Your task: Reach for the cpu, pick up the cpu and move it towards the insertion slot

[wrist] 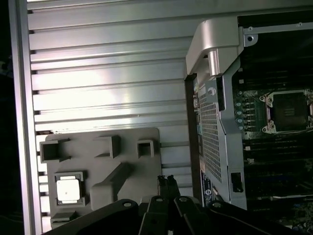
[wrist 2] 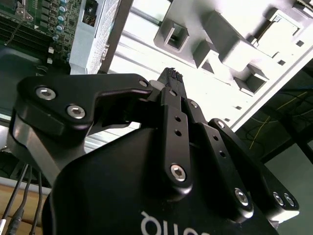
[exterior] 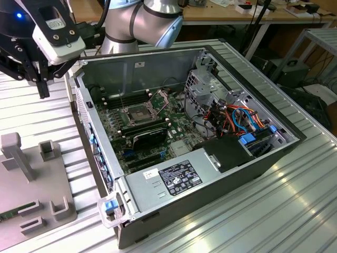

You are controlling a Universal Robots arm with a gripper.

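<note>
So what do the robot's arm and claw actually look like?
The arm is built of thick, rounded silver-grey tubes and joints. The claw is matte black: flat hinged plates dotted with silver screws, narrowing to two slim fingers, with pale lettering on its body. A white box sits by it, and grey cables trail beside.

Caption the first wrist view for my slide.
Claw clear of the cpu, seated in its grey holder; slot in the case.

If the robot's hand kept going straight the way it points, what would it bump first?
Probably the ribbed metal table, right beside the edge of the grey tray. The hand points there, not at the chip in the tray. Depth is hard to judge.
</note>
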